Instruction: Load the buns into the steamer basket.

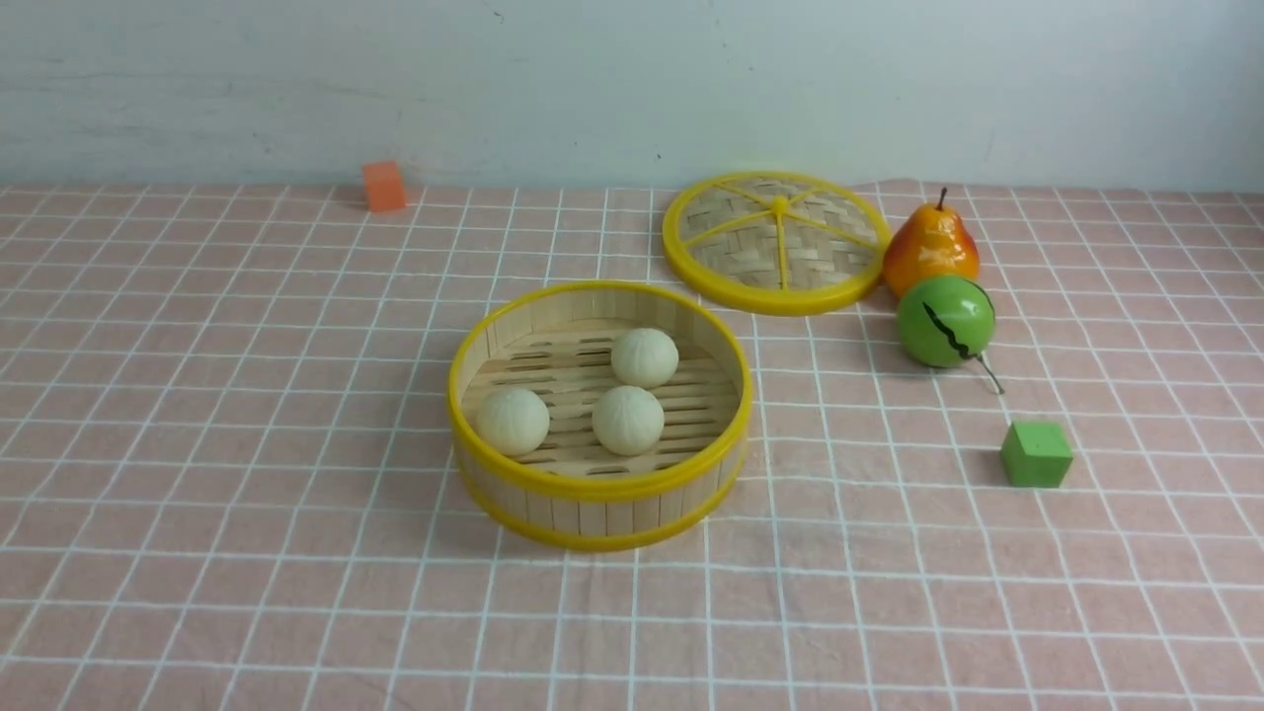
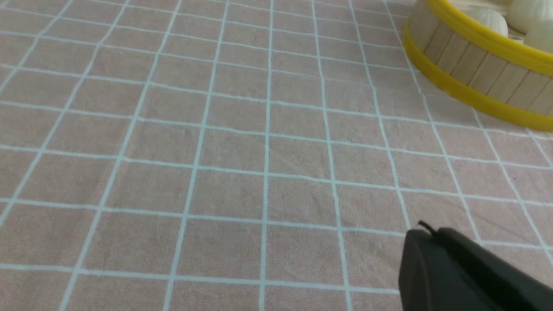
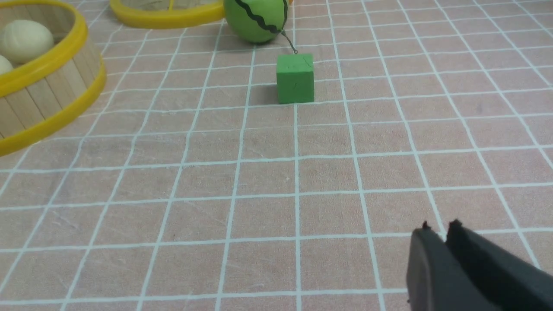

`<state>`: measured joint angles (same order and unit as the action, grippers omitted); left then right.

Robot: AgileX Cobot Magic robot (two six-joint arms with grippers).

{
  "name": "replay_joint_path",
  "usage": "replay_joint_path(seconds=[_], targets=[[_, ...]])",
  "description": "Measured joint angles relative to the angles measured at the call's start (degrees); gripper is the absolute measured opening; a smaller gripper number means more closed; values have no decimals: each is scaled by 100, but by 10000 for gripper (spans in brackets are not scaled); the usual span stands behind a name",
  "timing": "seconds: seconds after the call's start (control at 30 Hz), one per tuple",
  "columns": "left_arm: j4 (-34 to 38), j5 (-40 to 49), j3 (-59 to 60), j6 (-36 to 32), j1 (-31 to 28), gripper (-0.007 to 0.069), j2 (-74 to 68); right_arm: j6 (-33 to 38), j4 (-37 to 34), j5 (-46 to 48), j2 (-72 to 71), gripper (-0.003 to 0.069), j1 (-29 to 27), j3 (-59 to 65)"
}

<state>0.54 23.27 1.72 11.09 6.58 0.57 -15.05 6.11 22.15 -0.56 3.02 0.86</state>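
Observation:
The steamer basket (image 1: 513,504) stands mid-table with three cream-white buns inside: one at the left (image 1: 513,421), one in the middle (image 1: 628,420), one at the back (image 1: 644,356). Neither gripper shows in the front view. In the left wrist view my left gripper (image 2: 427,231) is shut and empty over bare cloth, well apart from the basket (image 2: 471,65), where buns (image 2: 486,19) peek over the rim. In the right wrist view my right gripper (image 3: 437,231) is shut and empty, also apart from the basket (image 3: 43,103) and a bun (image 3: 26,41).
The woven lid (image 1: 777,242) lies behind the basket at the right. An orange pear (image 1: 930,249) and the green ball (image 1: 945,321) (image 3: 257,19) sit beside it. A green cube (image 1: 1036,453) (image 3: 295,77) lies to the right, an orange cube (image 1: 383,186) at the far left.

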Motion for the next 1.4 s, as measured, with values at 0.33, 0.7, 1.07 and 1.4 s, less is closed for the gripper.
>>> replay_joint_path(seconds=[0.33, 0.7, 1.07, 1.4], targets=[[34, 0, 0, -30, 0, -14, 0, 0, 0, 6, 0, 76, 0, 0], [34, 0, 0, -32, 0, -14, 0, 0, 0, 6, 0, 89, 0, 0], [34, 0, 0, -37, 0, -14, 0, 0, 0, 6, 0, 101, 0, 0], [34, 0, 0, -37, 0, -14, 0, 0, 0, 6, 0, 105, 0, 0]])
